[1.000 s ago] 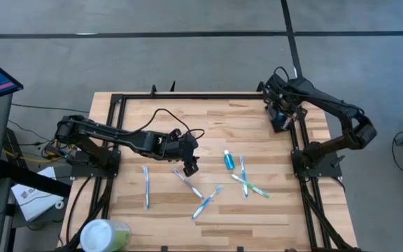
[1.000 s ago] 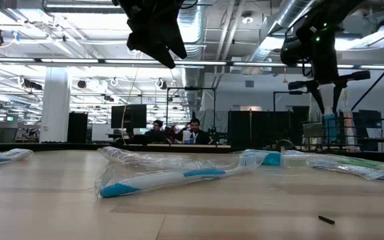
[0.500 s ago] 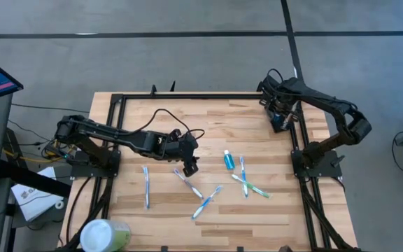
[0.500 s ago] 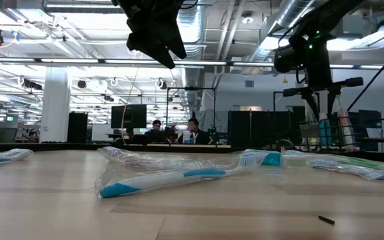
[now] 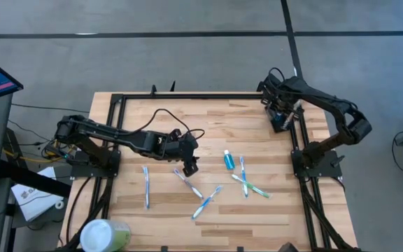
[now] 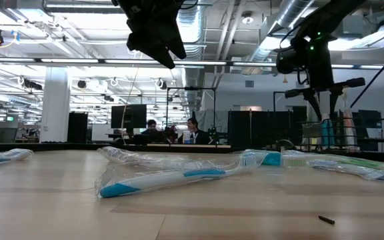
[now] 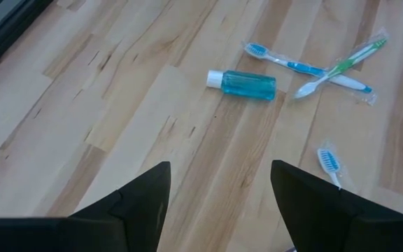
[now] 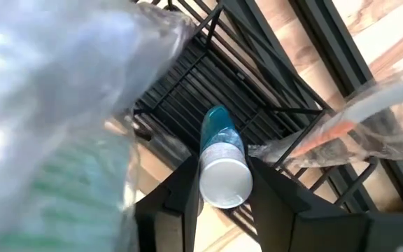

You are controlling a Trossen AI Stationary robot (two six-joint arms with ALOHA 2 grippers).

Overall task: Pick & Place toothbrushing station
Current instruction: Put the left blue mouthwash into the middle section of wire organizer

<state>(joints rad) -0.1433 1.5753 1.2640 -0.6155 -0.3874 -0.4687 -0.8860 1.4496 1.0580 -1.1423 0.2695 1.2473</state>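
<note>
Holder (image 8: 257, 112) sits at the table's far right edge under my right gripper (image 8: 224, 187), clamped on a small blue bottle (image 8: 222, 157); I should lower it straight in, upright.

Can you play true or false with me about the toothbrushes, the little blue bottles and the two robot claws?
1. The left gripper is open and holds nothing. True.
2. The right gripper is empty. False: it is shut on a small blue bottle with a white cap.
3. Another blue bottle lies flat on the wooden table. True.
4. All toothbrushes stand upright in a cup. False: wrapped toothbrushes lie loose on the table.
5. The pale-green cup sits at the table's middle. False: it is at a corner.
</note>
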